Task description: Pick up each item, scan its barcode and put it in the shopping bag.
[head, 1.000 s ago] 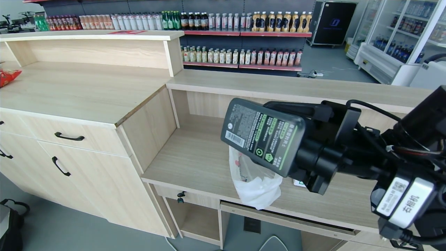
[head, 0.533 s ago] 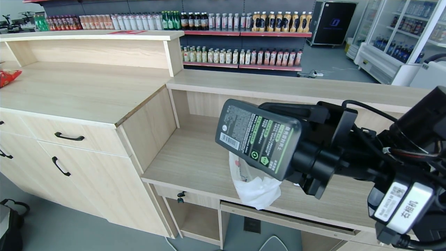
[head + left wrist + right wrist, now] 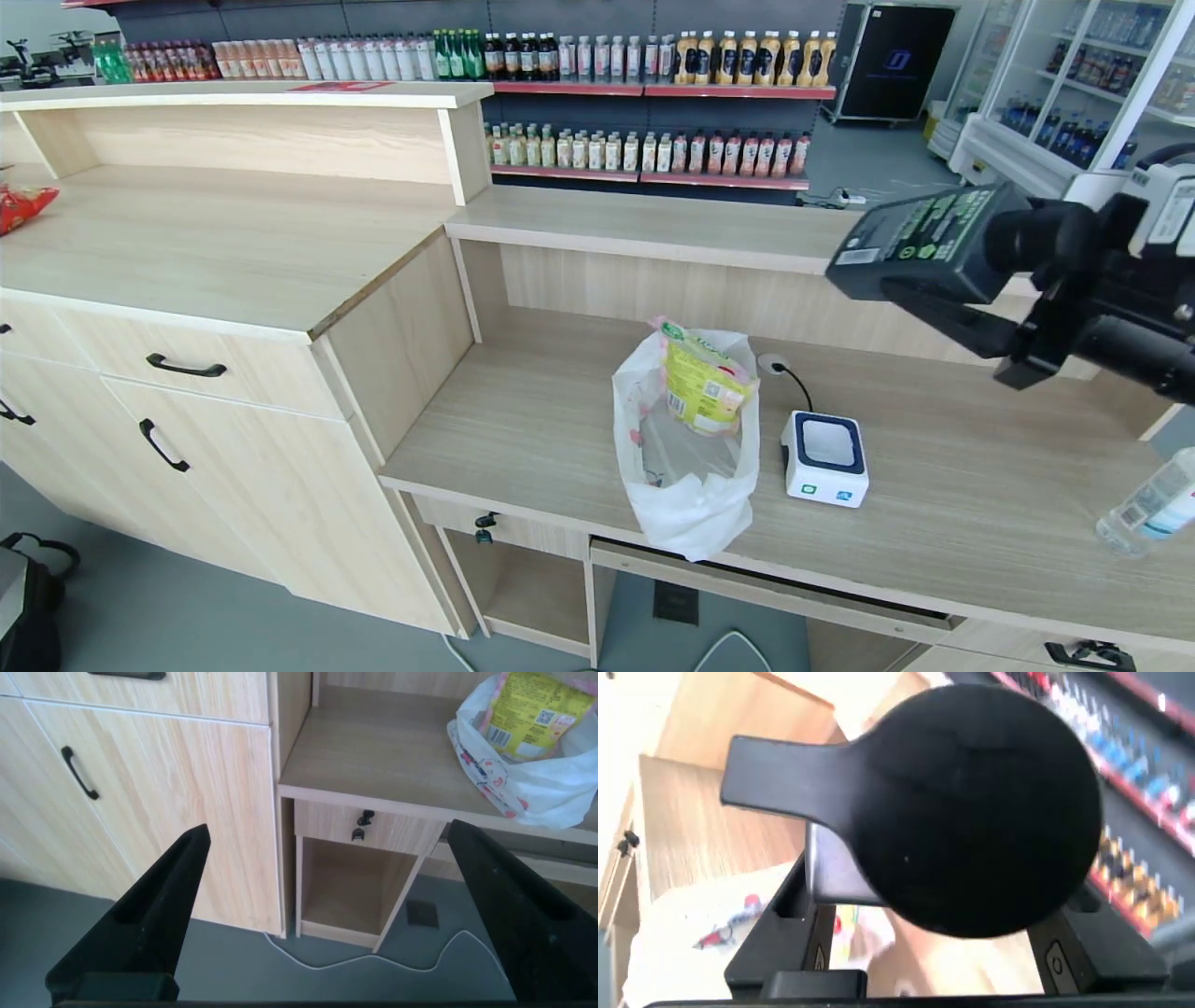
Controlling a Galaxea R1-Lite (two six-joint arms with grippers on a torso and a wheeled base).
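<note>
Far out at nine o'clock in the head view, lying on the raised counter (image 3: 233, 243): a red snack packet (image 3: 23, 205). Seen from the left wrist, low before the cabinet door (image 3: 168, 812) and the desk's front edge: left gripper (image 3: 327, 831), fingers (image 3: 140, 933) spread wide, nothing between them. Near centre, standing on the lower desk (image 3: 523, 420) at its front edge: shopping bag (image 3: 686, 495), thin white plastic with a little red print, mouth open and slumped, belly bulging over the desk lip. Inside, upright and poking out of the mouth: yellow-green packet (image 3: 702, 387), barcode side toward the camera. Just beside the bag at its three o'clock, not touching: scanner (image 3: 824, 455), small white box with a dark window on top, black cable (image 3: 794, 383) leading off to a round port in the desk at its eleven o'clock. Up at two o'clock, held well above the desk and past the scanner: right gripper (image 3: 924, 280), fingers closed on a black container (image 3: 934, 238), flat and rectangular, lying nearly level, with green-and-white print panels and a white barcode sticker near its nine o'clock end. From the right wrist, a round black end of it clamped between both fingers. Down at four o'clock, at the desk's far end: clear water bottle (image 3: 1153, 504) with a pale label.
</note>
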